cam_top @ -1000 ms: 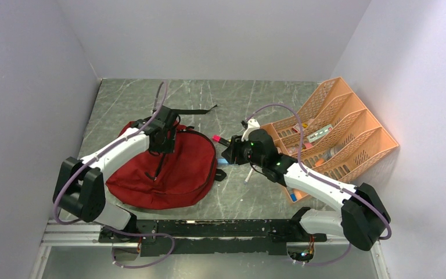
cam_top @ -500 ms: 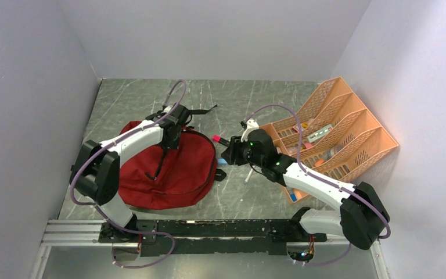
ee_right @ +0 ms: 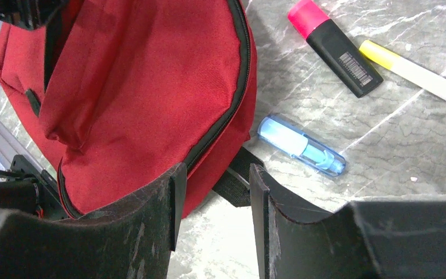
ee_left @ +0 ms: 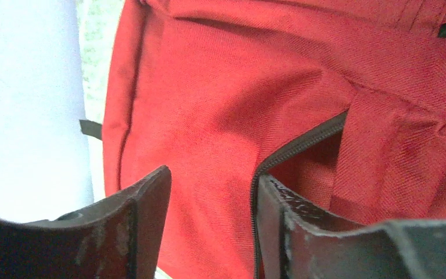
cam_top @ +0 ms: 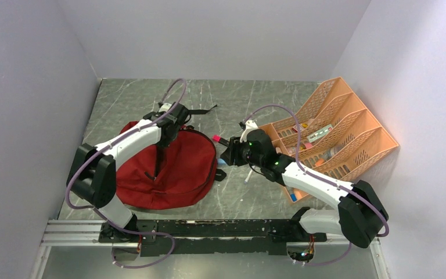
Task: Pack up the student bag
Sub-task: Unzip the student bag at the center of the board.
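Bag (cam_top: pixel 168 168) lay under our released left gripper (ee_left: pixel 212 179); ahead of our released right gripper (ee_right: pixel 216 172) lay blue tube (ee_right: pixel 301 145), marker (ee_right: pixel 337 52), pen (ee_right: pixel 418 72).

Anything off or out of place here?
Three items lie loose on the table beside the student bag: a pink highlighter, a yellow-tipped pen, a blue tube, not yet packed. Nothing looks spilled or damaged.

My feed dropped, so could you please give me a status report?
Left gripper open at zipper of dark red fabric backpack. Right gripper open, empty, at its edge. Small blue tube, pink-capped black marker loose beside it.
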`<state>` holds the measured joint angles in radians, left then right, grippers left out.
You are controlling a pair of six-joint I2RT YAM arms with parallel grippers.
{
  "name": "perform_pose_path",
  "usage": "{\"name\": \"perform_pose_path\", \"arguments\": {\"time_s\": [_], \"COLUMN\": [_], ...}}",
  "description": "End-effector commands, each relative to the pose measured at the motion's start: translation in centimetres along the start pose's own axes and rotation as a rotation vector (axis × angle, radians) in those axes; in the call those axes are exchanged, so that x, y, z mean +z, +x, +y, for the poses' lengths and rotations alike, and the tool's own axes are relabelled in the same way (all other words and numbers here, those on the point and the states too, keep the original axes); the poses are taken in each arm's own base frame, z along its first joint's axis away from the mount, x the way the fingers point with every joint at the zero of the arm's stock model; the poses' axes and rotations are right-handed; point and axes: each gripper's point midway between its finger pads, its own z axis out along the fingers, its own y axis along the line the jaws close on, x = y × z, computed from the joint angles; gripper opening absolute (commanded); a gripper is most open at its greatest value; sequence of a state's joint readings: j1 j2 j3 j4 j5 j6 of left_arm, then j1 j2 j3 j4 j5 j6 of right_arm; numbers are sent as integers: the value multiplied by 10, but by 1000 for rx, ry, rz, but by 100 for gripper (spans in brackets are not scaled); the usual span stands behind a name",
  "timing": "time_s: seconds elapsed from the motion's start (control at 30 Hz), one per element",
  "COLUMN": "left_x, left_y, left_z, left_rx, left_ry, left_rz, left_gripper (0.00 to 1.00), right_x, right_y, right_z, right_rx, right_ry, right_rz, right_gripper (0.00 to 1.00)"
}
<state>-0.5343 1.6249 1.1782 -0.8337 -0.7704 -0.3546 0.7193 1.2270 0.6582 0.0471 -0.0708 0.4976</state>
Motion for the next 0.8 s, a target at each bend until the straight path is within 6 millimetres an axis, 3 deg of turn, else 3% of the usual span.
{"name": "perform_pose_path", "arguments": {"time_s": [0.0,0.13,0.4,0.57,0.67,0.77], "left_x": [-17,-13,-2,0,-1,-3], "left_y": [-17,-8,25,36,36,31], "left_z": [18,13,2,-3,-6,-7], "left_rx": [-21,-9,22,28,24,16], "left_ry": [-31,-14,17,43,69,76], "left_rz": [-49,-25,46,66,65,56], "left_gripper": [52,41,44,41,35,22], "right_x": [0,-1,-4,-5,-5,-5], "right_y": [-5,-5,-6,-7,-7,-6], "right_z": [4,4,3,2,2,2], "right_rx": [2,0,1,5,7,9], "right_ry": [-17,-18,-11,-3,-2,-5], "right_rz": [-17,-16,-24,-27,-29,-25], "right_gripper": [48,48,48,48,48,48]}}
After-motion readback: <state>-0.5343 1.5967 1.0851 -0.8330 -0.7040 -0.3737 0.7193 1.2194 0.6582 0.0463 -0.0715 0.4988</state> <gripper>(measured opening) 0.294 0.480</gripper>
